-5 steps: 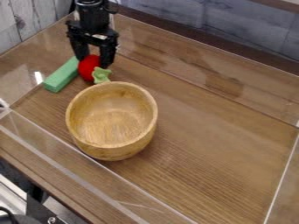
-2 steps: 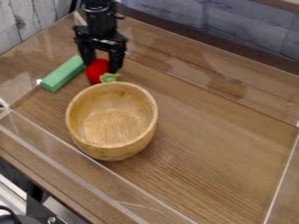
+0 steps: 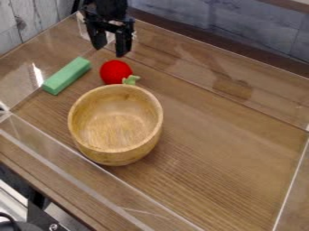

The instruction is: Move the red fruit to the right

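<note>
The red fruit (image 3: pixel 116 71) lies on the wooden table, small and glossy, with its green stem tip pointing right toward the bowl's far rim. It sits right of the green block and behind the wooden bowl. My gripper (image 3: pixel 110 41) hangs above and a little behind the fruit, pointing down. Its two black fingers stand apart and nothing is between them. The fruit is free of the fingers.
A green rectangular block (image 3: pixel 68 75) lies left of the fruit. A wooden bowl (image 3: pixel 115 124) stands just in front of it. Clear plastic walls (image 3: pixel 49 153) fence the table on the near and right sides.
The gripper carried the fruit a short way right, off the block's end, let it go and rose away toward the back. The fruit now lies alone.
</note>
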### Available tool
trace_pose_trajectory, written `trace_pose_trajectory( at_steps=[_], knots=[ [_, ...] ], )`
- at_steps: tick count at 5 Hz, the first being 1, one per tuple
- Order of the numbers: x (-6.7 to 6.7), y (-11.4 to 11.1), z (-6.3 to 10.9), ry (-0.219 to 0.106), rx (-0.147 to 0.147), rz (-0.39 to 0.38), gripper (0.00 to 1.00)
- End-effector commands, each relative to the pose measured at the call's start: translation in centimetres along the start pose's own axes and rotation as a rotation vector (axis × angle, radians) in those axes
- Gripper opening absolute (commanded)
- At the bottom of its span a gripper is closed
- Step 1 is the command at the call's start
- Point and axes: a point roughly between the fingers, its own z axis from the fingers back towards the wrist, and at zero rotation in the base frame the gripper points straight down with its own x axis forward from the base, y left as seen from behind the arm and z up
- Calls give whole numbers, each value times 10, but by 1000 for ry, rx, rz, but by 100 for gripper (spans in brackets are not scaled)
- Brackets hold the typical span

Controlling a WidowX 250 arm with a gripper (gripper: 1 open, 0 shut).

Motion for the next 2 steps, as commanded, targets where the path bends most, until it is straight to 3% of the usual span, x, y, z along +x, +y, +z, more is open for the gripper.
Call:
trace_pose_trajectory(
  at_steps=[1,2],
  knots=[
    [11,8,14,-54,36,13,0],
    [13,8,9,-45,41,23,100]
  ],
)
